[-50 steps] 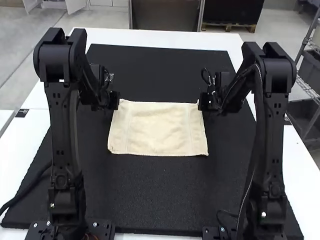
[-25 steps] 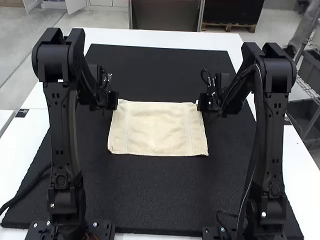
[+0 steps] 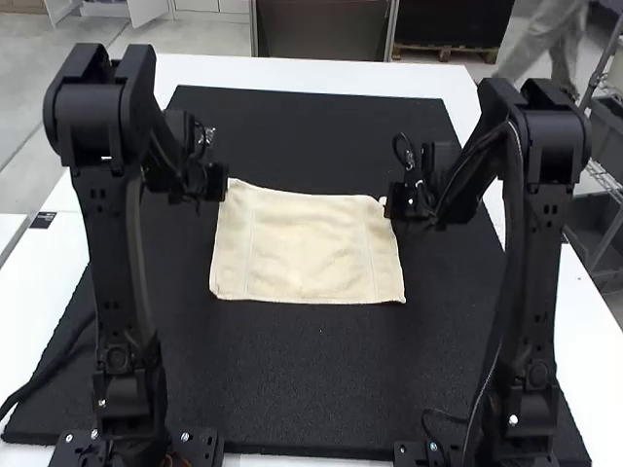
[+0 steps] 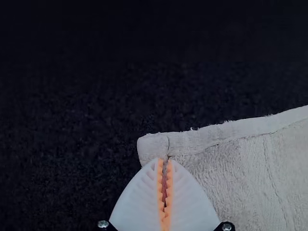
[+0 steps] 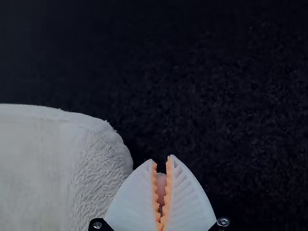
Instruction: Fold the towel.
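Your cream towel (image 3: 302, 248) lies spread, unfolded, at the middle of the black mat (image 3: 311, 370), its far edge sloping up to your left hand (image 3: 220, 183), with your right hand (image 3: 391, 202) at the opposite far corner. In the left wrist view, your left hand (image 4: 165, 161) is closed on the stitched corner, cloth pinched between ribbed white fingers and toothed orange pads (image 4: 160, 180). In the right wrist view, your right hand (image 5: 162, 159) is narrow, a slim gap at its tips and a pale, rounded bit of cloth between the pads; the towel's thick corner curves in against one finger. The weave is fuzzy and looped, crossed by flatter bands near both short sides, with a smooth hem. Around it, the dark, grainy mat covers much of the smooth white worktop (image 3: 419, 78), your two jointed black arms standing at either side
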